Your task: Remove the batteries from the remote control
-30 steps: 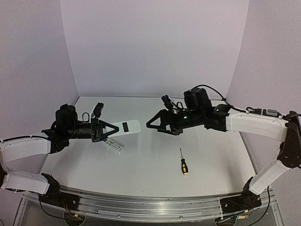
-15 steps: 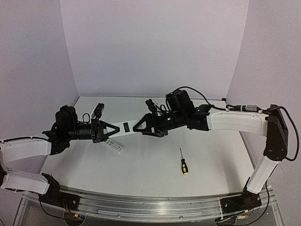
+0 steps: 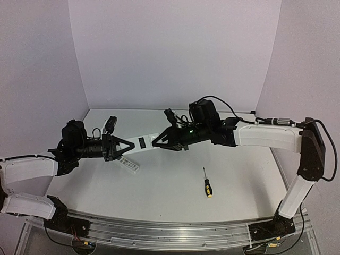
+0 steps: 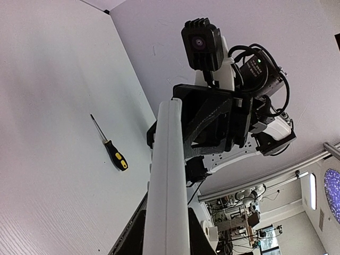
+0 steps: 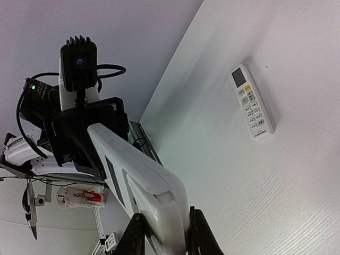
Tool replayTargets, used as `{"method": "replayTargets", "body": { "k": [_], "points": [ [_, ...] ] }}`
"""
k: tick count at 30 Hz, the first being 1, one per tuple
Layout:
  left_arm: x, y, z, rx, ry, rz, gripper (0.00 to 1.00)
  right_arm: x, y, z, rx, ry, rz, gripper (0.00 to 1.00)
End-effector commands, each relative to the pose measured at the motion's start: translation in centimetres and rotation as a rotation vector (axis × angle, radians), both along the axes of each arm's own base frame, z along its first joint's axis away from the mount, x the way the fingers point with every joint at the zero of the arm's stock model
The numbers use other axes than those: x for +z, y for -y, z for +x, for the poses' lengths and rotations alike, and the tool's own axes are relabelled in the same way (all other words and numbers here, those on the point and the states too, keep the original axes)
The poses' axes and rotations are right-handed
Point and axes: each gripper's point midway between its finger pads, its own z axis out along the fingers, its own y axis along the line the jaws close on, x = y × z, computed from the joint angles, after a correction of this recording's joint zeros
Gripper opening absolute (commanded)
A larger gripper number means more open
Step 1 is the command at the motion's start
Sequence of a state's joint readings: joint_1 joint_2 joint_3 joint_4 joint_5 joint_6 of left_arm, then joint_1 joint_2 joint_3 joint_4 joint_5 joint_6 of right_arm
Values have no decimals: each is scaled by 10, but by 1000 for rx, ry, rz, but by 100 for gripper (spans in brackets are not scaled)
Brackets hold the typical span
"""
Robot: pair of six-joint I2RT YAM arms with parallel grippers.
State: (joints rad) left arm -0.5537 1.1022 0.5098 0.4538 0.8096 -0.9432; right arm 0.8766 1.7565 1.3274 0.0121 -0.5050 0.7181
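Note:
A long white remote control (image 3: 142, 144) hangs in the air above the table, held at both ends. My left gripper (image 3: 130, 146) is shut on its near-left end, and in the left wrist view the remote (image 4: 167, 186) runs up between the dark fingers (image 4: 194, 236). My right gripper (image 3: 158, 143) is shut on the other end. In the right wrist view its fingers (image 5: 133, 236) press both sides of the remote (image 5: 143, 180), whose back panel shows. The batteries are hidden.
A second white remote (image 3: 128, 164) lies button side up on the table below the left gripper, and the right wrist view shows this second remote (image 5: 252, 103) too. A black-and-yellow screwdriver (image 3: 207, 187) lies on the table front right of centre. Walls stand close on three sides.
The right arm has swung left to the held remote, and its jaws have gone from wide apart to shut on the remote's free end. The left arm has not moved.

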Motion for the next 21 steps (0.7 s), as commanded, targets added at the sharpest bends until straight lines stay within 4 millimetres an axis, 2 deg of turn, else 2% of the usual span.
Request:
{"method": "replayTargets", "body": {
  "k": [1,5,8,14,17,21],
  "points": [
    [26,4,-12,-58,100,-53,0,4,4,4,-54,40,-13,14],
    [28,4,-13,-62,105,-43,0,-5,8,3,-52,29,-64,20],
    [30,4,-14,-65,110,-40,0,-11,13,6,-76,33,-104,22],
    [32,4,-17,-83,120,-42,0,-12,11,6,-68,27,-120,27],
    [31,4,-17,-81,118,-38,0,-13,13,8,-78,27,-136,27],
    [29,3,-14,-67,113,-25,0,-14,17,10,-94,35,-171,21]
  ]
}}
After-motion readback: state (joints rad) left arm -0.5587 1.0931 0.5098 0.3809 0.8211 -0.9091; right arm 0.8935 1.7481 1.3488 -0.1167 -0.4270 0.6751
